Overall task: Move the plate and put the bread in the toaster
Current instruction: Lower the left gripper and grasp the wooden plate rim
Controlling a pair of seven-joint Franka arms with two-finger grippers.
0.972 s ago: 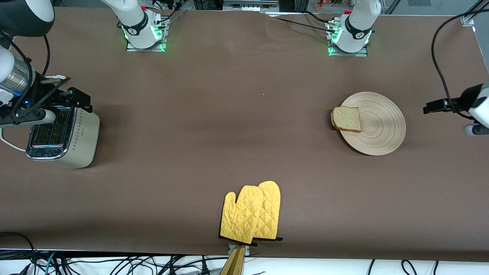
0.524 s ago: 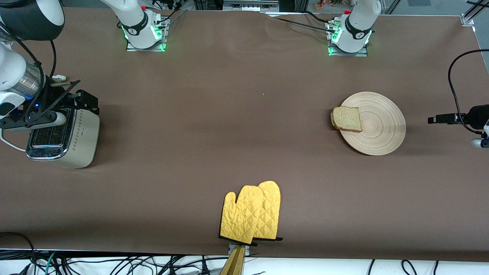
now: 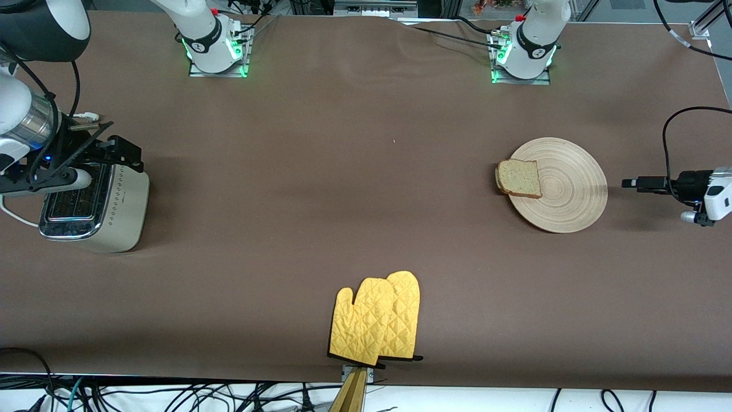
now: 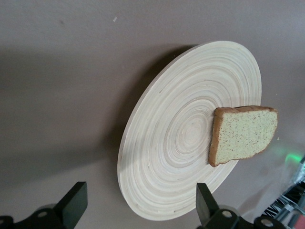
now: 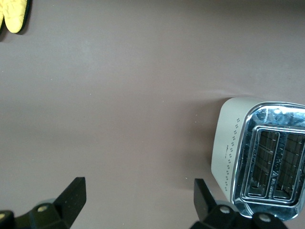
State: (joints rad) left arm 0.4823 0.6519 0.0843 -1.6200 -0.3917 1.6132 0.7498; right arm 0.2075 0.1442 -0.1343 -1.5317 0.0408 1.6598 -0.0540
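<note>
I count one plate (image 3: 566, 191), one bread slice (image 3: 519, 178), one toaster (image 3: 94, 205) with two slots, and two yellow oven mitts (image 3: 374, 320) lying overlapped at the table edge nearest the front camera. The plate sits flat on the brown table (image 3: 343, 189) toward the left arm's end, and the bread lies on its rim on the side facing the right arm's end, one edge hanging slightly past the rim. The toaster stands upright at the right arm's end of the table, well apart from the plate, both slots showing only wire grids in the right wrist view; a white cord (image 3: 12, 213) leaves it at the table's end. On the toaster's side I see a row of small dot clusters and a short mark that is too small for me to read; I can make out no other writing anywhere. My left gripper (image 3: 629, 183) is low, just beside the plate at the left arm's end of the table, not touching it; in the left wrist view its fingers (image 4: 74, 205) are spread wide with nothing between them, the plate (image 4: 190, 138) and bread (image 4: 244, 134) ahead. My right gripper (image 3: 123, 150) hangs over the toaster's top edge, its fingers (image 5: 71, 196) also spread wide and gripping nothing, with the toaster (image 5: 259, 160) in its view.
</note>
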